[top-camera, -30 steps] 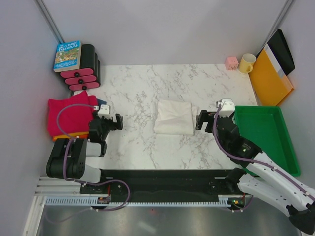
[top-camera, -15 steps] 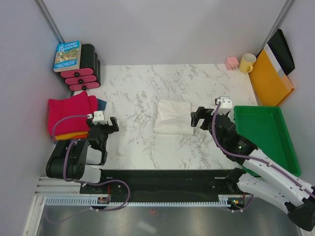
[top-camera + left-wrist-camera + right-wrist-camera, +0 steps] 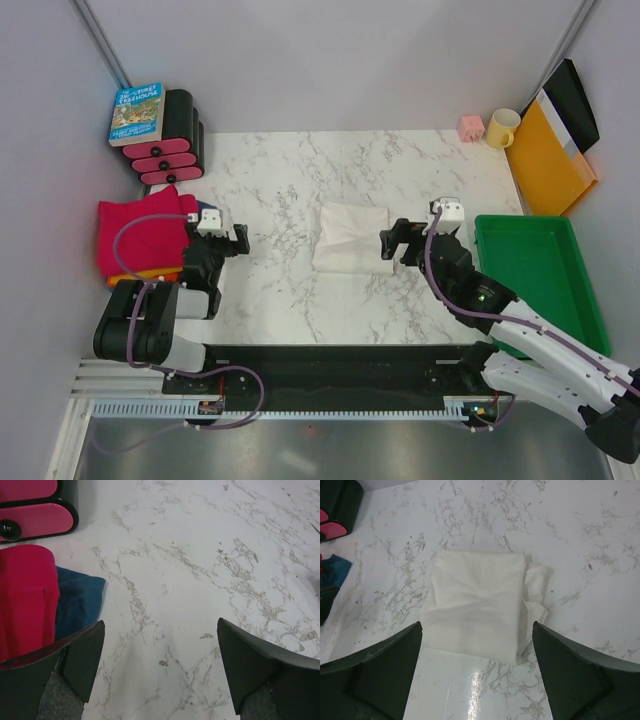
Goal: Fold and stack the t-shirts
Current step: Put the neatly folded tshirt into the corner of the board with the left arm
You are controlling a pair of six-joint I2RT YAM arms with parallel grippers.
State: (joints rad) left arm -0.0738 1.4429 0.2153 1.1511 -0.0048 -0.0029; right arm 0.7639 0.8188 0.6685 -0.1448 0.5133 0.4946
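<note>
The folded white shirt [image 3: 352, 238] lies in the middle of the counter [image 3: 290, 170]. The right jaws stand spread and empty by its right edge. The left jaws, also spread and empty, hang beside the pink shirt [image 3: 140, 232] at the left.

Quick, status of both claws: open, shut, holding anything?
Left claw: open, holding nothing.
Right claw: open, holding nothing, pointed at the folded white t-shirt.
</note>
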